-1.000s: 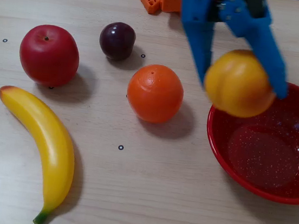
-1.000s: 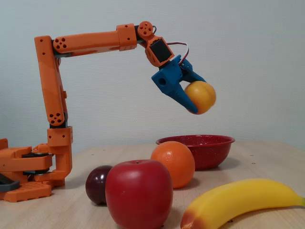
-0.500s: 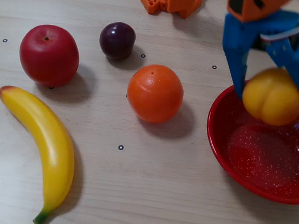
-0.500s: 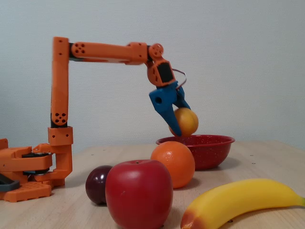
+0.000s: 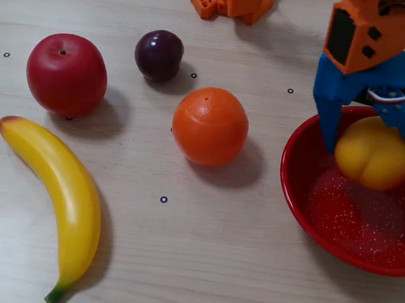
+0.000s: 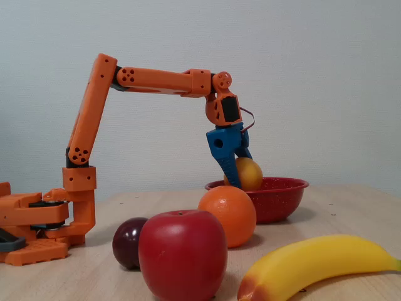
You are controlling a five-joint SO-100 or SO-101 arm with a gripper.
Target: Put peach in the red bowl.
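Five pieces of fruit are in sight: one peach (image 5: 373, 152), one orange (image 5: 210, 126), one apple (image 5: 66, 74), one plum (image 5: 159, 55) and one banana (image 5: 58, 185) (each a different kind). There is one bowl (image 5: 294, 196).

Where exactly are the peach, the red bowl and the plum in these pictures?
peach (image 5: 374, 154): top-down fixed view, middle of its yellow-orange skin between the blue fingers.
red bowl (image 5: 296, 200): top-down fixed view, inner wall near its left rim.
plum (image 6: 128, 242): side fixed view, visible dark skin left of the apple.
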